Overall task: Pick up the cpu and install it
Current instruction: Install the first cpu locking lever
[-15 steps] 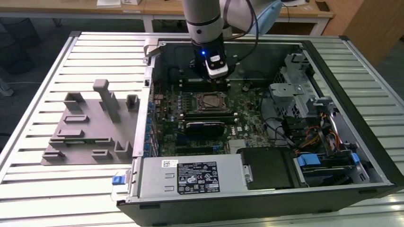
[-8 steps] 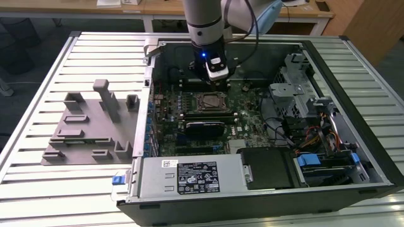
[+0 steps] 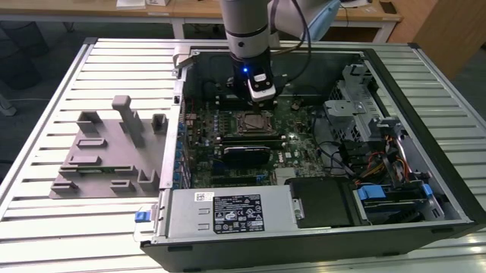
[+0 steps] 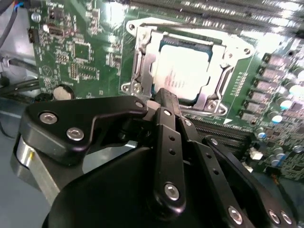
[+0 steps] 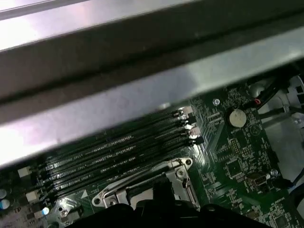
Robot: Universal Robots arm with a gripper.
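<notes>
The cpu point(image 4: 183, 71), a silvery square chip, lies flat inside the metal frame of the motherboard socket point(image 4: 142, 61). In the exterior view the cpu point(image 3: 254, 121) sits in the middle of the open computer case point(image 3: 395, 74). My gripper point(image 3: 260, 96) hangs just above and behind the socket, toward the case's far wall. In the second wrist view the black gripper point(image 4: 164, 97) has its fingers drawn together with nothing between them, its tip near the socket's edge. The first wrist view shows the gripper point(image 5: 161, 194) tip over the socket frame point(image 5: 142, 185).
A grey plastic fixture point(image 3: 106, 153) with upright blocks stands on the slatted table at the exterior view's left. Inside the case are a power supply point(image 3: 227, 213), a drive cage point(image 3: 357, 108), memory slots point(image 5: 109, 156) and a coin battery point(image 5: 236, 118).
</notes>
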